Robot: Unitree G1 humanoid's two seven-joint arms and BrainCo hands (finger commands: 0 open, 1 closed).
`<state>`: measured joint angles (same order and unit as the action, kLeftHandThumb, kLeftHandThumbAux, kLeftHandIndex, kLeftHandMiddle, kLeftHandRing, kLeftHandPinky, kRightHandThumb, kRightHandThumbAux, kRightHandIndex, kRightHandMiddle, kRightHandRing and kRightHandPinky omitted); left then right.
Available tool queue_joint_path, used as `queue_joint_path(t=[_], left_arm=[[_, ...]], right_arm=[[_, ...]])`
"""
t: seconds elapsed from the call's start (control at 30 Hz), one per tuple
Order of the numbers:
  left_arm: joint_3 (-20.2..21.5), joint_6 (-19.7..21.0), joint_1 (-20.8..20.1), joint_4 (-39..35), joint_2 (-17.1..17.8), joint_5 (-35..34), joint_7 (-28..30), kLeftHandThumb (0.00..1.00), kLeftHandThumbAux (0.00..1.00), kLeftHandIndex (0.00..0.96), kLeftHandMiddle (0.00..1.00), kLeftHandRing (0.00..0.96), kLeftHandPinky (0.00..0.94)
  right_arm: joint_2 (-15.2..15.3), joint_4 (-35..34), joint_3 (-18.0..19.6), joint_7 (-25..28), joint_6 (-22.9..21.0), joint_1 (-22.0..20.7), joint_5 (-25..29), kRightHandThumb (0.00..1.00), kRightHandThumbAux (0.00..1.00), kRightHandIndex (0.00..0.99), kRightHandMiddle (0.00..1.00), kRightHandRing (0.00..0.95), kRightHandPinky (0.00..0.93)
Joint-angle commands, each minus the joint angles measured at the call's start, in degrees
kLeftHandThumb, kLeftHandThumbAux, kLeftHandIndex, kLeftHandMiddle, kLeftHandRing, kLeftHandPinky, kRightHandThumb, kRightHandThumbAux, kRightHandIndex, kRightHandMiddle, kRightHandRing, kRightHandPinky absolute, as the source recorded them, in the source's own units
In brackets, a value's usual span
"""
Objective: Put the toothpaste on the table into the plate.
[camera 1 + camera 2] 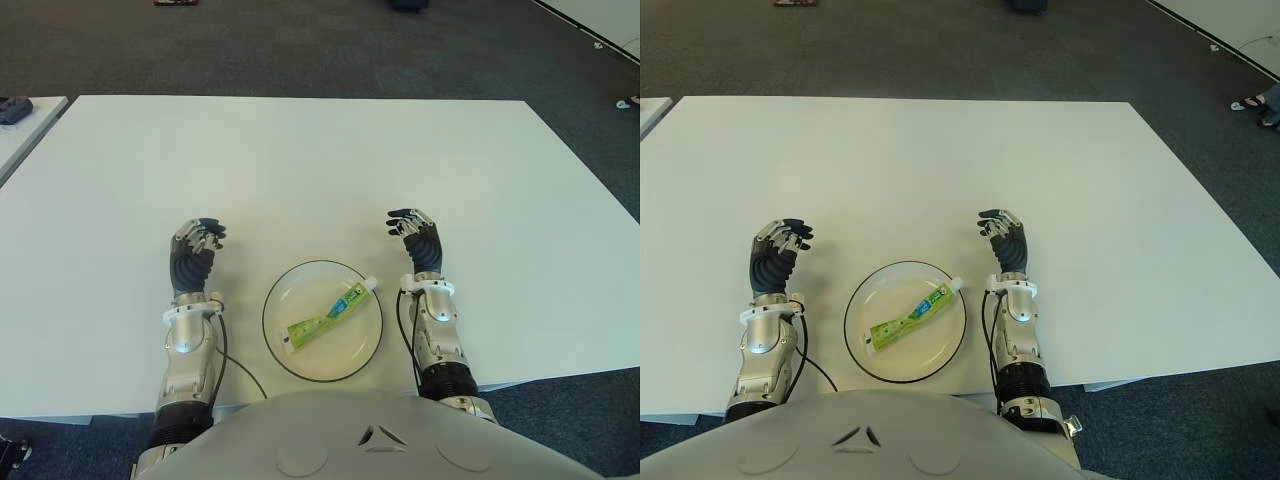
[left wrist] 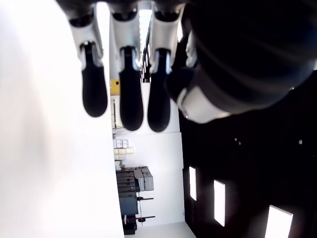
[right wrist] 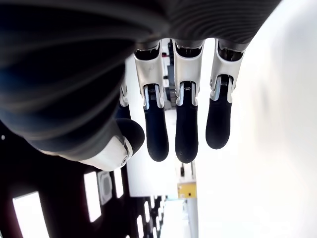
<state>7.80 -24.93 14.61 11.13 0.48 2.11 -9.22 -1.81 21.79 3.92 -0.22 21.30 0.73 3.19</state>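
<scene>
A green and yellow toothpaste tube [image 1: 331, 312] with a white cap lies slantwise inside the clear round plate [image 1: 290, 354], its cap end resting over the plate's right rim. The plate sits on the white table [image 1: 300, 170] near the front edge, between my two hands. My left hand [image 1: 197, 242] shows to the left of the plate, fingers relaxed and holding nothing. To the right of the plate is my right hand [image 1: 415, 230], also relaxed and empty. Both wrist views show only straight fingers [image 2: 121, 94] and fingers [image 3: 185, 126] with nothing between them.
A second white table [image 1: 25, 125] with a dark object [image 1: 14, 108] on it stands at the far left. Dark carpet surrounds the table. A person's foot [image 1: 1252, 102] shows at the far right edge.
</scene>
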Motion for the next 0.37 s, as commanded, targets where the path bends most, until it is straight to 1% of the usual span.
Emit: queue_joint_path(t=[0.03,0.17,0.37], left_arm=[[-0.4,0.8,0.0,-0.2,0.1,-0.4,1.2,0.705,0.719,0.427,0.476,0.488,0.498],[-0.4,0.7,0.0,-0.2,0.0,-0.3,1.2,0.705,0.719,0.427,0.476,0.487,0.491],[-0.5,1.9,0.2,-0.7,0.1,0.4,0.9,0.705,0.720,0.426,0.472,0.480,0.479]], right_arm=[[-0.7,-1.5,0.3,-0.8,-2.0,1.0,0.4,0.691,0.738,0.415,0.430,0.438,0.447],[-0.6,-2.6,0.0,-1.3,-3.0,1.5,-0.2,0.691,0.739,0.416,0.433,0.437,0.443],[-0.4,-4.1,-0.4,-1.3,-4.6,2.1,-0.7,0.690,0.740,0.414,0.427,0.435,0.440]])
